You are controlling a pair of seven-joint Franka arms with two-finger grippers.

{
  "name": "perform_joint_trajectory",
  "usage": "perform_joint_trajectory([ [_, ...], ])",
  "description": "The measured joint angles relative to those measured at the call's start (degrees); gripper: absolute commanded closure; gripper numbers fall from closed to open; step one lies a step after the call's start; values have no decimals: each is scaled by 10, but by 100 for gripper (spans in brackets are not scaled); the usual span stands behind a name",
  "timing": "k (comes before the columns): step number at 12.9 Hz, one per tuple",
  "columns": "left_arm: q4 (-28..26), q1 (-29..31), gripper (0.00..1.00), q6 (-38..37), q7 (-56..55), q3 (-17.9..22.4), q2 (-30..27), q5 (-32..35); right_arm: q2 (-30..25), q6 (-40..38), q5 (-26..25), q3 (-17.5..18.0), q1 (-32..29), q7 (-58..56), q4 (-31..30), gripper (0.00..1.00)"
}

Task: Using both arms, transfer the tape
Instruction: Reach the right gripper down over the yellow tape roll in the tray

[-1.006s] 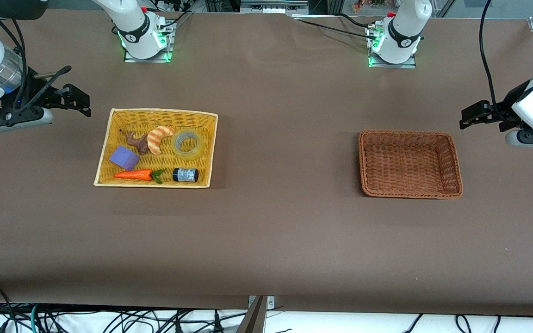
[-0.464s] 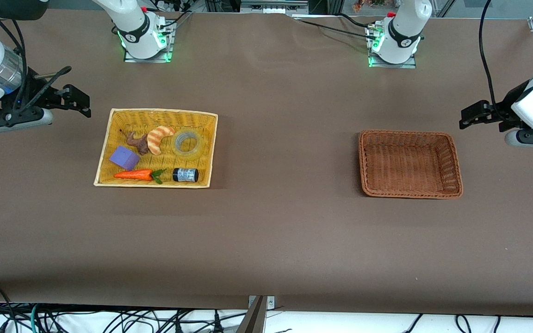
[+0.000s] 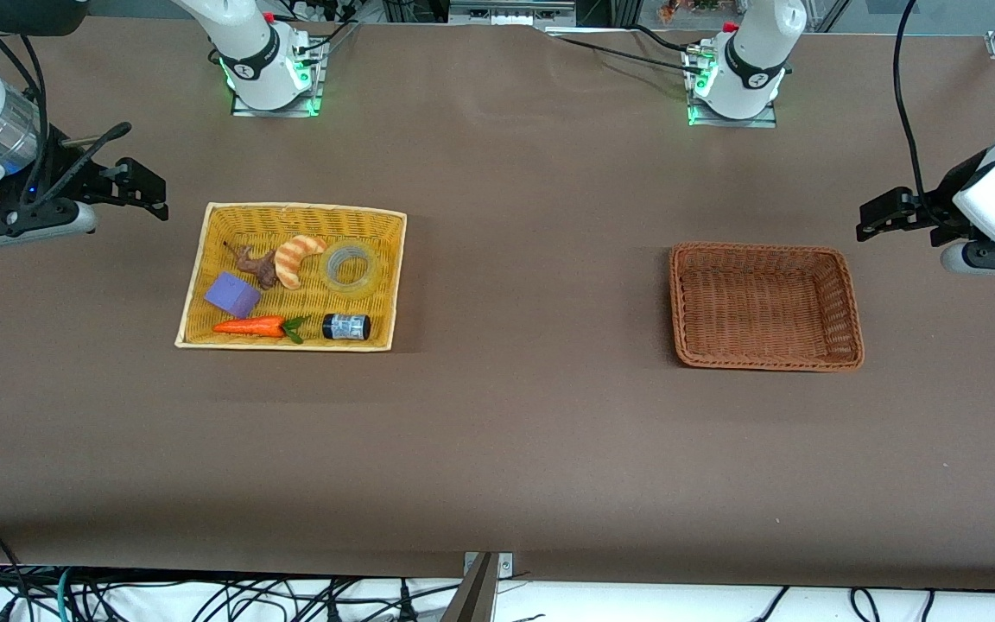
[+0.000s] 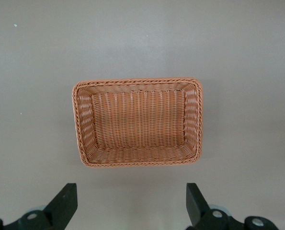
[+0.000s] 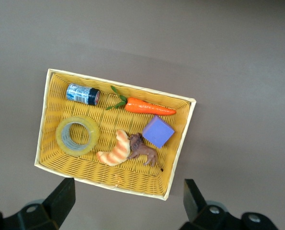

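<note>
Translucent yellowish ring-shaped tape [image 3: 352, 269] flat in yellow wicker basket [image 3: 204, 285], touching striped croissant toy [image 3: 296, 259]. Right claw [image 5: 125, 201], left claw [image 4: 130, 203] spread, hovering over table [image 3: 506, 415]. My worry: fingers nudge croissant during pickup.

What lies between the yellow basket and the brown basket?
Nothing: between the yellow basket and the brown basket only bare table shows in the front view.

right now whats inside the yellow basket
The yellow basket holds the tape, a croissant, brown animal figure, purple block, carrot and small bottle. Nothing looks covered.
</note>
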Motion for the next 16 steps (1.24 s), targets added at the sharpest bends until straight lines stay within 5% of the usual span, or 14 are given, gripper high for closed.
perform_joint_trajectory([
  [4,0,0,0,0,0,0,0,0,5,43,18,21,2,19,-73,0],
  [12,0,0,0,0,0,-1,0,0,6,454,25,138,6,175,-421,0],
  [16,0,0,0,0,0,-1,0,0,64,553,25,141,6,180,-458,1],
])
